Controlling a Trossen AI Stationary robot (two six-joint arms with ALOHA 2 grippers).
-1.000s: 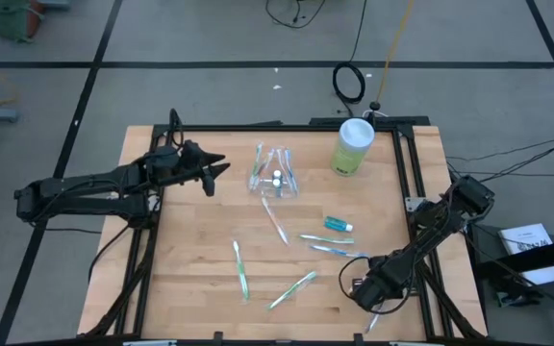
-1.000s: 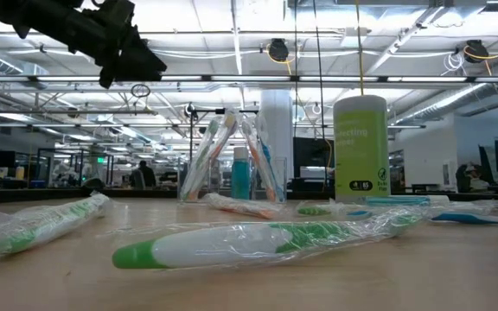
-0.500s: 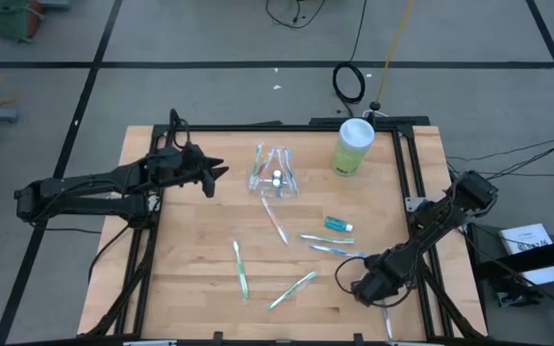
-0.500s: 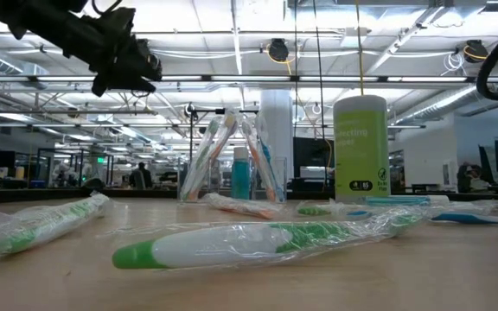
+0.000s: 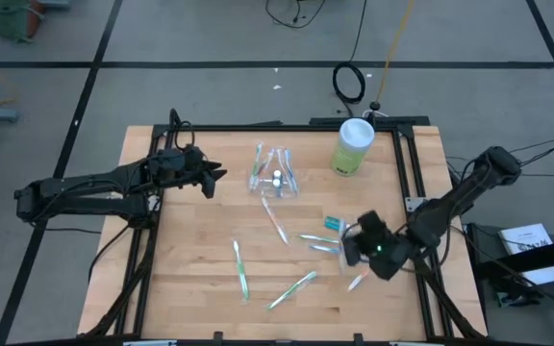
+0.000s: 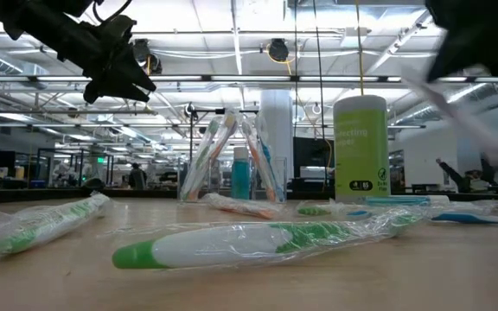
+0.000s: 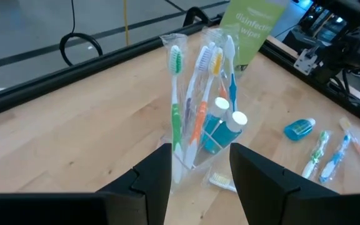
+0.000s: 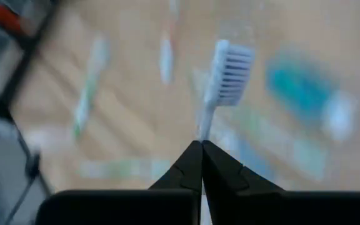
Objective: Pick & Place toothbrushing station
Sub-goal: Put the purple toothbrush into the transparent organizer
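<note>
My right claw (image 8: pixel 202 150) has just pinched shut on a white toothbrush (image 8: pixel 220 87) and swung it in from the table's (image 5: pixel 190 279) near right corner above the loose brushes. Farther off, my left claw (image 5: pixel 214 175) waits spread beside the clear container (image 5: pixel 275 173), where it should go.

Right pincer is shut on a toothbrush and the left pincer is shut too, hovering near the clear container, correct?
Not quite: the left pincer is open, as the left wrist view shows, facing the container. The right pincer is indeed shut on a toothbrush.
</note>
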